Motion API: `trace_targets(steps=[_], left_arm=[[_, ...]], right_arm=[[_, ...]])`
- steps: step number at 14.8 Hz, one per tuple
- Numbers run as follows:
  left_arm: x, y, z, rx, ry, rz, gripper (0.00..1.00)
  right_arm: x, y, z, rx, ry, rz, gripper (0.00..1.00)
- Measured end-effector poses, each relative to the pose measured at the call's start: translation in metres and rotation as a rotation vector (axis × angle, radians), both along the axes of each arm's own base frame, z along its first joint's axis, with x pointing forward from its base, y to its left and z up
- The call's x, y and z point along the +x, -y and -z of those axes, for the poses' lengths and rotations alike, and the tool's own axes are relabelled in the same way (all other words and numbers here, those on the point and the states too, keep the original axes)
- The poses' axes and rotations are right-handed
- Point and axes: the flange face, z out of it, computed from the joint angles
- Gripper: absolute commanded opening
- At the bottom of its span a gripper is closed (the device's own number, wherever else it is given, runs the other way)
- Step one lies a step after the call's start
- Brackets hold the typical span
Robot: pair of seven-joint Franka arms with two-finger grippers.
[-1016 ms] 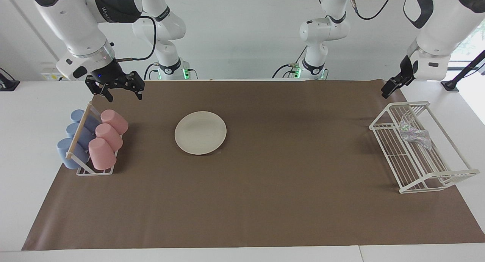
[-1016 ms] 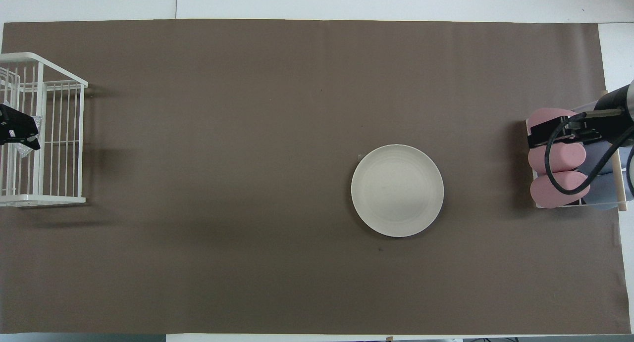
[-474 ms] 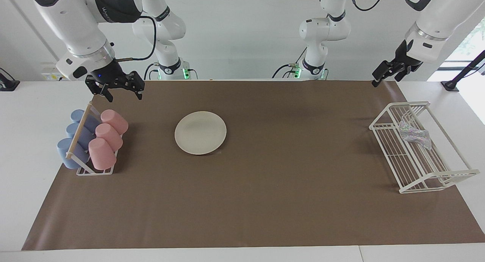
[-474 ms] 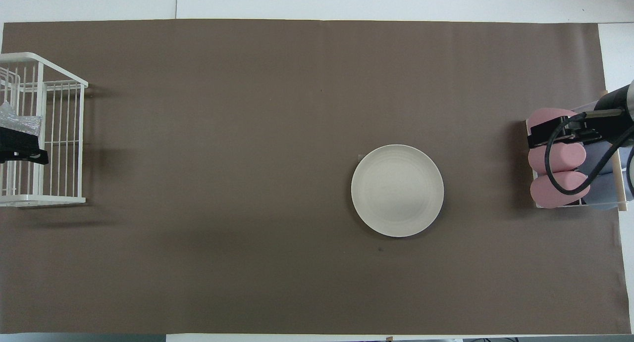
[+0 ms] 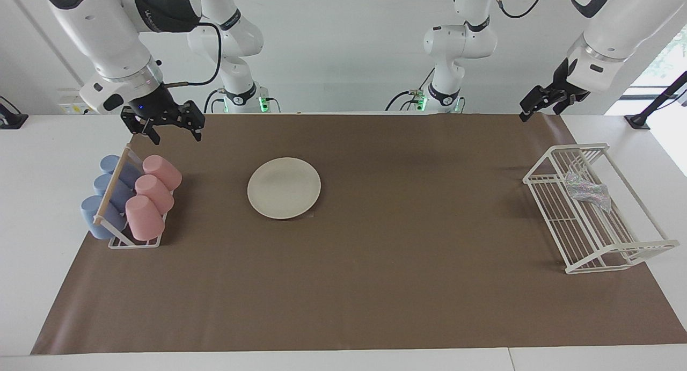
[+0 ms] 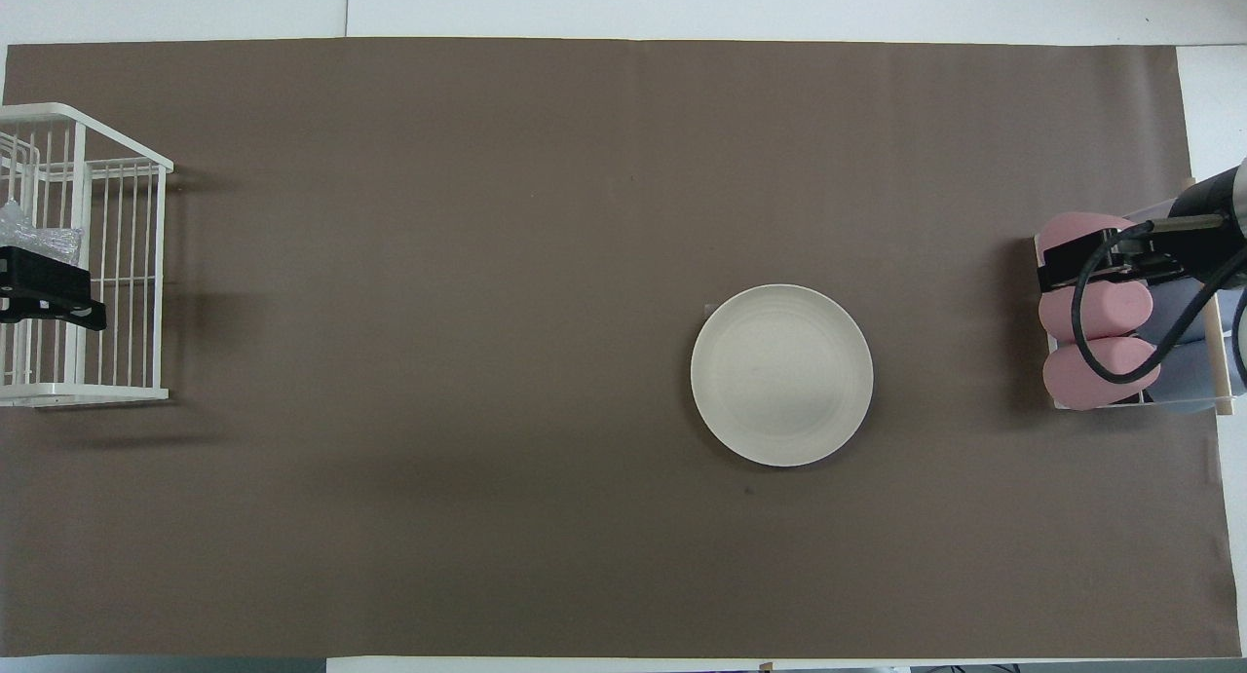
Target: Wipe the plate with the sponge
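The cream-white plate (image 5: 284,187) lies flat on the brown mat, toward the right arm's end; it also shows in the overhead view (image 6: 781,374). The silvery-grey sponge (image 5: 587,193) lies in the white wire rack (image 5: 542,179) at the left arm's end. In the overhead view only a bit of the sponge (image 6: 21,227) shows beside my left gripper (image 6: 58,308). My left gripper (image 5: 528,110) is up in the air, over the end of the rack that is nearer to the robots, and holds nothing. My right gripper (image 5: 173,130) is open and empty, over the mat's edge by the cup rack.
A small rack (image 5: 124,241) with pink and blue cups lying in it stands at the right arm's end, and my right gripper (image 6: 1057,264) hangs over it in the overhead view. The brown mat (image 5: 375,263) covers most of the table.
My left gripper has drawn back a little toward the robots and the table's middle. The sponge stays in the rack. The right arm has not moved.
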Motion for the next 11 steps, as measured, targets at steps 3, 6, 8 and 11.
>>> trace_targets(steps=[3, 6, 8, 11], left_arm=[[0.007, 0.001, 0.005, 0.002, -0.002, 0.001, 1.00], [0.012, 0.001, 0.014, 0.004, -0.014, 0.002, 1.00], [0.012, 0.001, 0.014, 0.004, -0.013, 0.002, 1.00], [0.012, 0.001, 0.013, 0.004, -0.011, 0.002, 1.00]], right_arm=[[0.000, 0.000, 0.000, 0.000, 0.000, 0.000, 1.00], [0.000, 0.000, 0.000, 0.000, 0.000, 0.000, 1.00], [0.000, 0.000, 0.000, 0.000, 0.000, 0.000, 1.00], [0.000, 0.000, 0.000, 0.000, 0.000, 0.000, 1.00]])
